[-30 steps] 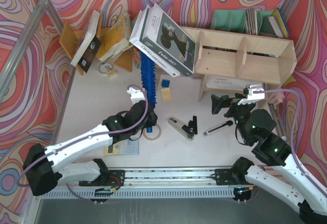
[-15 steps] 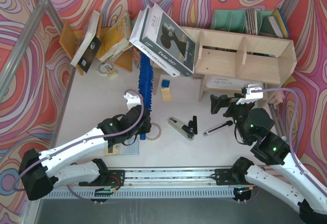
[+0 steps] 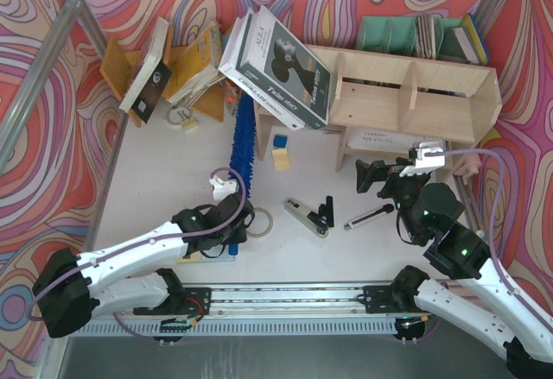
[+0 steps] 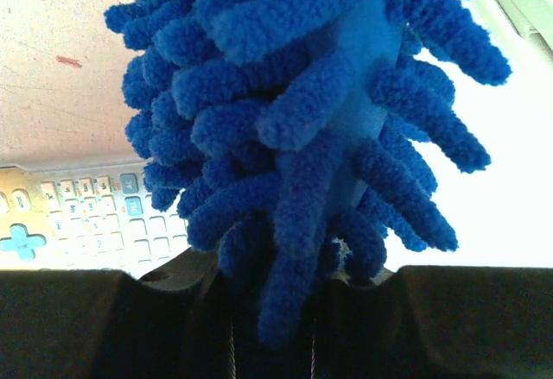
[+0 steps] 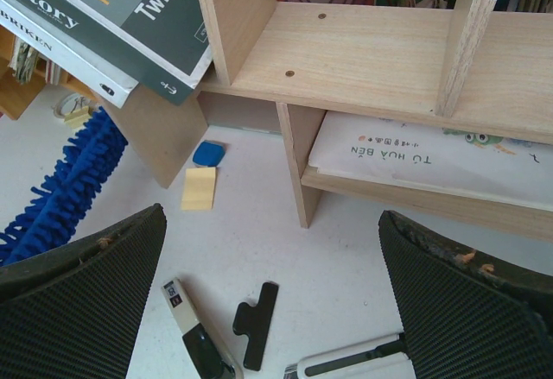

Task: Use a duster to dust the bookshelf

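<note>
— Holding anything, the left pincer (image 4: 276, 318)?
— Yes. It is clenched on the duster (image 4: 302, 137) at the handle end. Blue fluff fills the wrist view just above the fingers.
— What has changed in the last second?
— The left arm has drawn back toward its base and slightly left. The duster stood straight in the overhead view before. Now it leans, tip slanting right toward the bookshelf (image 3: 406, 94), and it shows as a thinner strip.
— Where is the tip?
— Over the white surface (image 3: 173, 154), beneath the books (image 3: 276, 60) tipped against the bookshelf's left end. It rests on neither tier.
— And the right pincer (image 5: 272, 215)?
— Released, jaws wide, hovering before the lower tier, unmoved.
— Meaning what for the task?
— Probably a re-aim. Wiping the boards seems not yet begun.
</note>
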Controlling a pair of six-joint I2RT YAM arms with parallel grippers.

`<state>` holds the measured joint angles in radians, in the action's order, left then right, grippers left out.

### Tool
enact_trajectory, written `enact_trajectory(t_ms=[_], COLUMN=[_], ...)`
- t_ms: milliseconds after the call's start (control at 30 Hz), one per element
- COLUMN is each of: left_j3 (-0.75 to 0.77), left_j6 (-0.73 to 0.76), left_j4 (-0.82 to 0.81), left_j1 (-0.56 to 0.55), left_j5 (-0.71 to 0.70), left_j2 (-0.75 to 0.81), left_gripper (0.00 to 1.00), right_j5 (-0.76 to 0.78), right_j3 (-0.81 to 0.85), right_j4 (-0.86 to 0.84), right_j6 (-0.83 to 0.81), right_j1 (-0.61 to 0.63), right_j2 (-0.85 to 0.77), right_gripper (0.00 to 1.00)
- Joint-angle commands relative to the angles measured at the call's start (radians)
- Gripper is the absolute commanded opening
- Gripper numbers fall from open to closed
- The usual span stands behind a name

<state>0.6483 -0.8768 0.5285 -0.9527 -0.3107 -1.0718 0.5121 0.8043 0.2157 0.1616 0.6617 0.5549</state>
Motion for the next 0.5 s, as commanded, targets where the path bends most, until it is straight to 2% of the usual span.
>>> enact_trajectory(t_ms=[0,300,467], left_j3=[0.029,0.141,0.128], left_j6=[0.006,0.048,0.046], left_j4=[-0.021,0.055,0.032], left_j1=[0.003,0.002,0.003], left_j5=[-0.012,-0.027,-0.014], left_j2=[-0.002,0.107,0.126], left_gripper=[0.00,0.00,0.00], right_j5=[0.016,0.015,0.011], right_j3=[0.006,0.000,-0.001], right_j4=[-0.009,-0.008,-0.009], right_j6=[-0.003,0.003,0.006], right_j1=[0.004,0.004,0.004], right_j2=[-0.003,-0.010,-0.010], right_gripper=[0.99,0.99,0.99])
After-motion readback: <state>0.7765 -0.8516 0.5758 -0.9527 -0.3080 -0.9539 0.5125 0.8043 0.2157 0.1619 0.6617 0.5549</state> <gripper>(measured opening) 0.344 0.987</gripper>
